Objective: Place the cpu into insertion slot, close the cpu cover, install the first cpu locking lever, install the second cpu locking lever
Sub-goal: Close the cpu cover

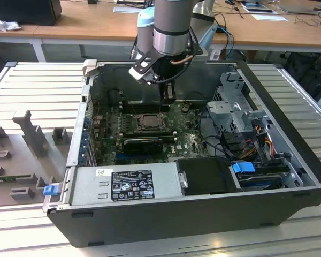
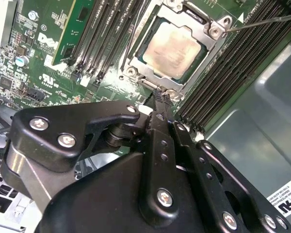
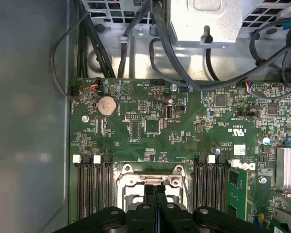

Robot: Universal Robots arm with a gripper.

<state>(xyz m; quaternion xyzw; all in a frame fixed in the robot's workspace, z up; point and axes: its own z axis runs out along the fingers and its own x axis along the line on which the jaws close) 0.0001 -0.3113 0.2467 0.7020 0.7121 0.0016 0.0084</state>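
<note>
cpu [image 2: 172, 48]: pale silver square, smudged; framed by cpu cover [image 2: 203, 19] | pincer [image 2: 160, 97]: fingers together

The counter [image 1: 37, 85] is a pale grey metal surface built of long parallel ribbed slats. A dark computer case [image 1: 166, 225] lies on its side directly on the counter, near the middle, with its open side facing up. Bare slats show beside the case at the exterior view's right and along its near wall. At the exterior view's left, a grey moulded fixture [image 1: 21, 155] with upright blocks and shallow recesses rests flat on the counter, just beside the case. A small blue clip [image 1: 50, 189] sits between the fixture and the near corner of the case; which of the two carries it cannot be determined.
</note>
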